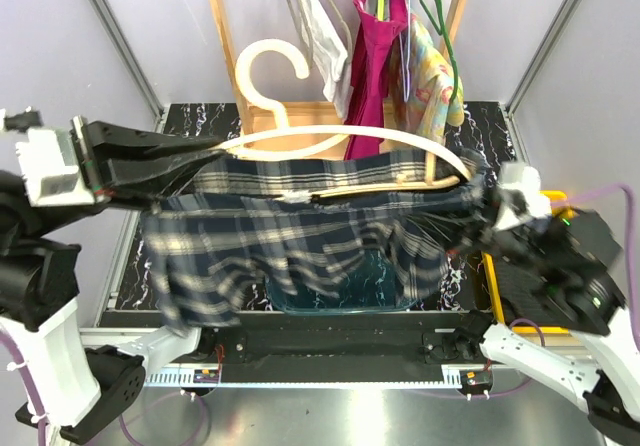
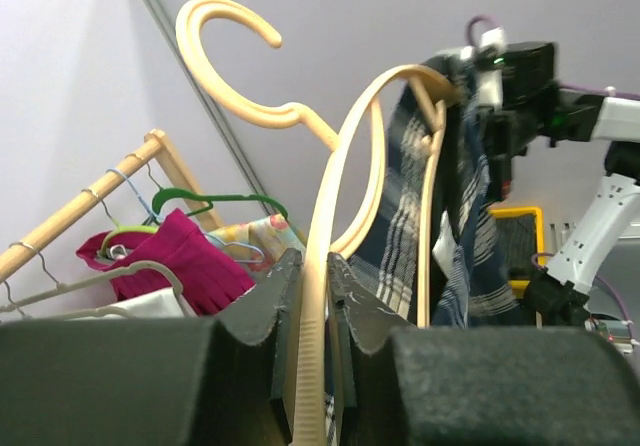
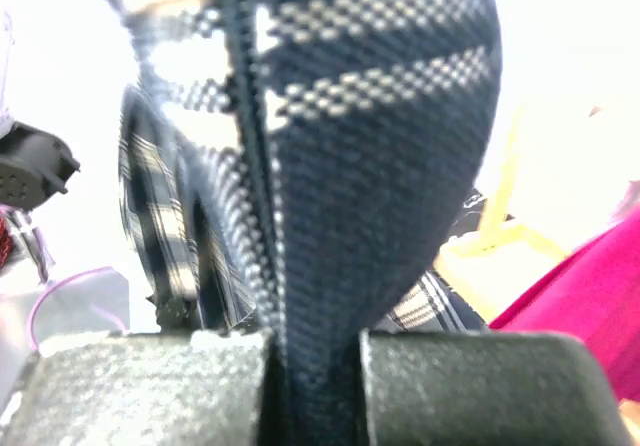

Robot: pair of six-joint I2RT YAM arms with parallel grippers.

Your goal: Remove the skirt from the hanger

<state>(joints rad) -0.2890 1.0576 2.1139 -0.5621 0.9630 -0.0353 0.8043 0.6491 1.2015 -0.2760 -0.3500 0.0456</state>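
- Hanging in mid-air, the skirt (image 1: 300, 236) is navy plaid with cream stripes, pleated, and its hem droops over the near part of the black marbled table (image 1: 190, 116).
- Its waistband runs level along the lower bar of a cream hanger (image 1: 270, 96), whose big hook reaches toward the back.
- Your left gripper (image 2: 315, 296) is pinching the hanger's curved arm at its left end, with one finger pressed on either side.
- Your right gripper (image 3: 315, 351) is pinching a fold of the skirt's cloth, beside what looks like a zip, at the hanger's right end.
- A teal tub (image 1: 330, 304) sits on the table under the skirt. The cloth hides what is in it.
- A yellow tray (image 1: 492, 266) lies by your right arm. You cannot tell what it holds.
- A wooden rack (image 1: 215, 26) at the back holds a magenta garment (image 1: 375, 56) and other clothes.
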